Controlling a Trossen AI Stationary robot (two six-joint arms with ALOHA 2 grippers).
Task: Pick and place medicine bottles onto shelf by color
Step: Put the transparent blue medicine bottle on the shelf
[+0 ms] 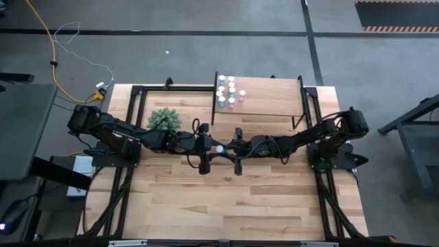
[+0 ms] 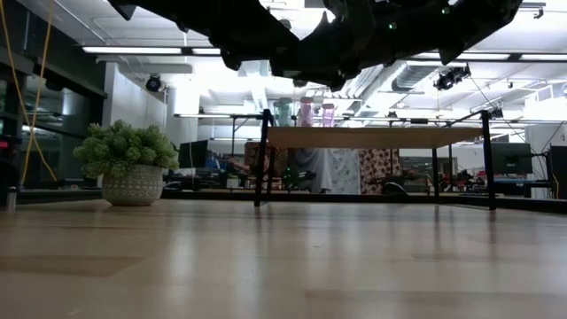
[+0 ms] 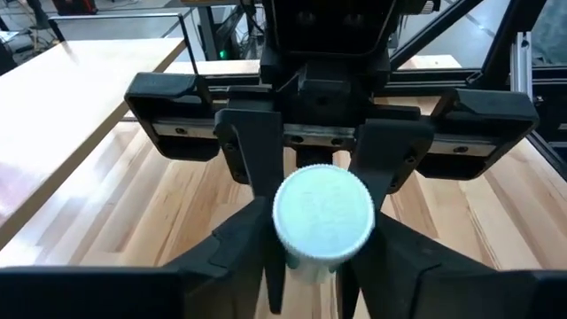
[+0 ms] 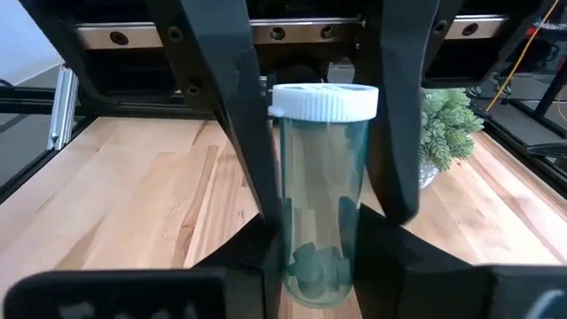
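A teal medicine bottle (image 1: 219, 148) with a white cap (image 3: 323, 213) hangs in the air over the middle of the table, between both grippers. My left gripper (image 3: 310, 266) comes from the table's left and my right gripper (image 4: 319, 275) from its right; only the right one is shut on the bottle. The other bottles (image 1: 230, 92) stand in rows on the left part of the light-wood shelf (image 1: 267, 96) at the far edge. In the low view, three of those bottles (image 2: 306, 111) show on the shelf (image 2: 372, 137). My left gripper is letting go of the bottle's body just under the cap (image 3: 312, 262), still between its two fingers. Its fingers (image 4: 252, 151) run along the bottle from the cap end. The bottle is lifted clear of the table. My right gripper pinches the lower end of the body (image 4: 319, 252) between its two fingers, coming from the table's right. The bottle stands up out of the fingers with its cap (image 4: 323, 100) on top, clear of the table.
A bushy green plant in a pale pot (image 1: 164, 120) stands left of the shelf, close to my left arm. Black frame rails run along both table sides. The near half of the tabletop (image 1: 226, 199) is bare wood.
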